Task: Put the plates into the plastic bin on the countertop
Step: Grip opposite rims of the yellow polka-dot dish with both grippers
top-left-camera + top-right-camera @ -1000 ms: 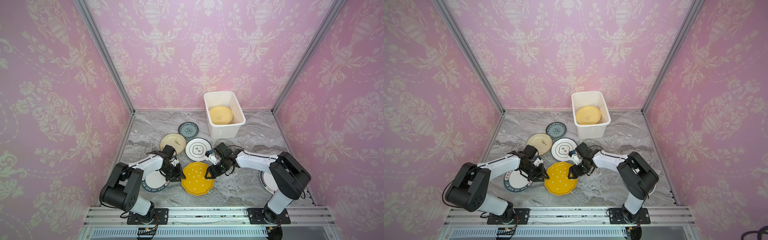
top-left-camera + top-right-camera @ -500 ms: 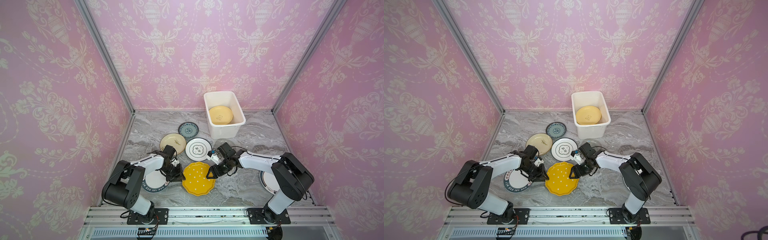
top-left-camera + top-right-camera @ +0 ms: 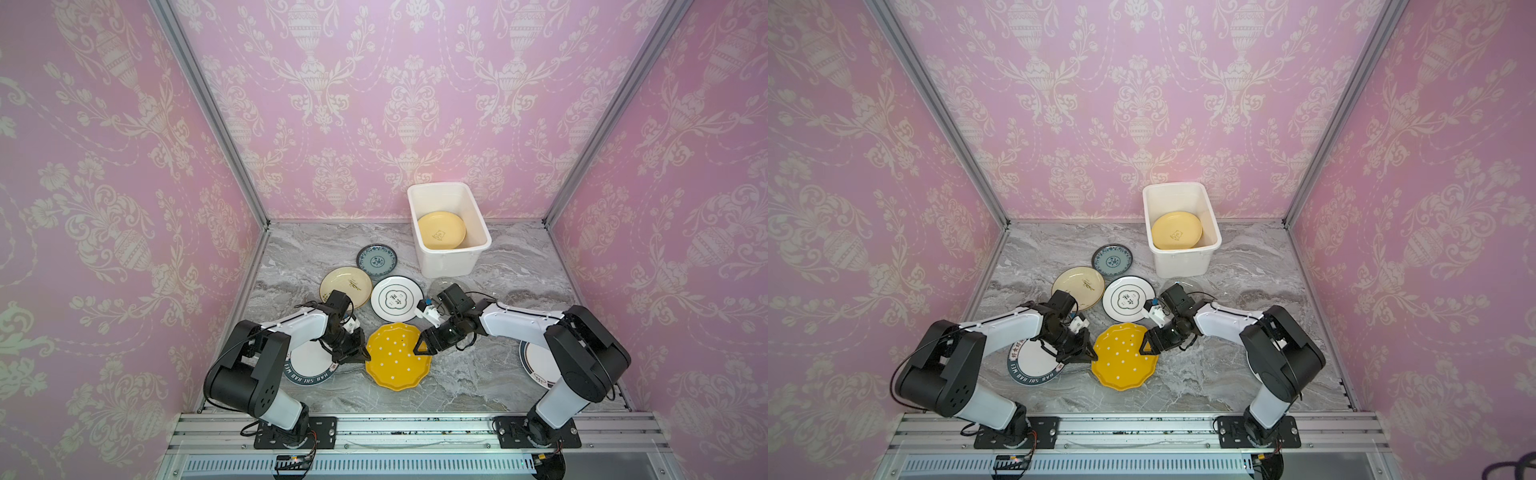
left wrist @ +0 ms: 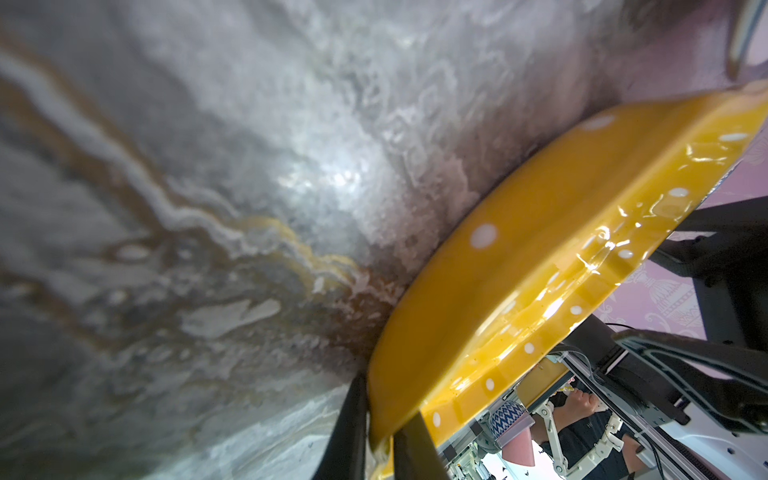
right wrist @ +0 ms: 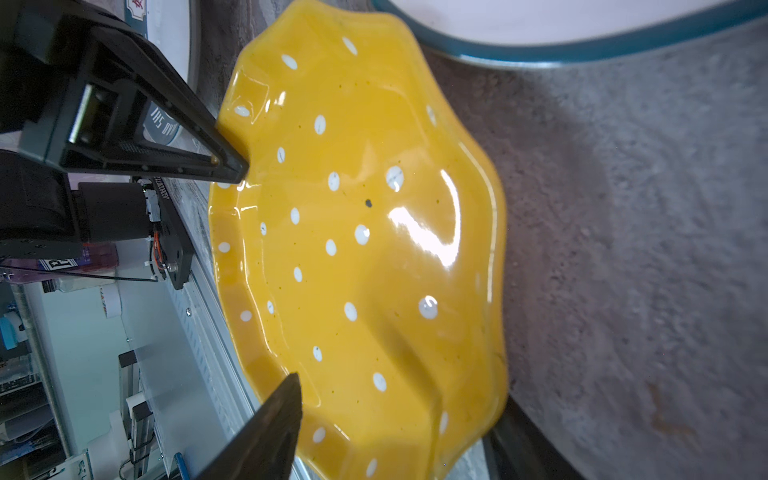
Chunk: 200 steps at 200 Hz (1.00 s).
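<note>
We see the bright yellow plate (image 3: 398, 357) on the countertop (image 3: 478, 374) near the front, between both arms. The left gripper (image 3: 365, 355) is clamped on its rim at 9 o'clock, one finger over the scalloped edge and one beneath. The right gripper (image 3: 422, 345) stands at the rim near 2 o'clock with its jaws apart, one finger above the dotted face and one outside the edge, gripping nothing. We cannot tell whether the plate has left the surface.

The lettered-rim plate (image 3: 307, 376) lies just beside it at 9 o'clock, under the left arm. The white dark-rimmed plate (image 3: 397, 298) almost touches it at 12. From 3 round to 6 o'clock we see bare marble. The plastic bin (image 3: 449, 266) stands well apart at 1 o'clock with the pale yellow bear plate (image 3: 441, 230) inside.

Against a second ago, the yellow plate sits slightly further toward 3 o'clock; both arms are nearly where they were.
</note>
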Tool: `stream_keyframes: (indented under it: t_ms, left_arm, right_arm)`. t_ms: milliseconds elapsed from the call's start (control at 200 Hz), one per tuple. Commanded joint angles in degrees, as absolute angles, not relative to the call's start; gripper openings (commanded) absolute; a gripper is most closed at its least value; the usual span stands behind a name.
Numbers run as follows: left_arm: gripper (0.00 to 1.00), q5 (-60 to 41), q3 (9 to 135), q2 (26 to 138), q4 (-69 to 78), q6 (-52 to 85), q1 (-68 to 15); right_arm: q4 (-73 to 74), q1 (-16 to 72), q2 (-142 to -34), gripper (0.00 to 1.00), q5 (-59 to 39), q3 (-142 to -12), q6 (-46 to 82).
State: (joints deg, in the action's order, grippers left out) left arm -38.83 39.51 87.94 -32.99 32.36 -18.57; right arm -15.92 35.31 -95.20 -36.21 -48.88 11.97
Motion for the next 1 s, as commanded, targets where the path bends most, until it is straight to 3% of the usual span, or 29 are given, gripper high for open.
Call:
stream_keyframes:
  t_ms: [0, 520, 996]
  left_arm:
    - [0.14, -46.27, 40.18, 88.57, -26.70, 30.64, -19.36]
    - [0.12, -49.06, 38.12, 87.80, -24.12, 29.63, -18.48]
    - [0.10, -49.72, 39.18, 87.45, -26.78, 26.30, -18.45]
  right_arm:
    - [-9.14, 36.71, -93.68, 0.65, -45.68, -49.13, 11.81]
    - [-7.77, 36.65, -92.31, 0.62, -49.32, -49.13, 14.06]
    - [-7.97, 36.04, -92.29, 0.53, -52.37, -50.10, 15.81]
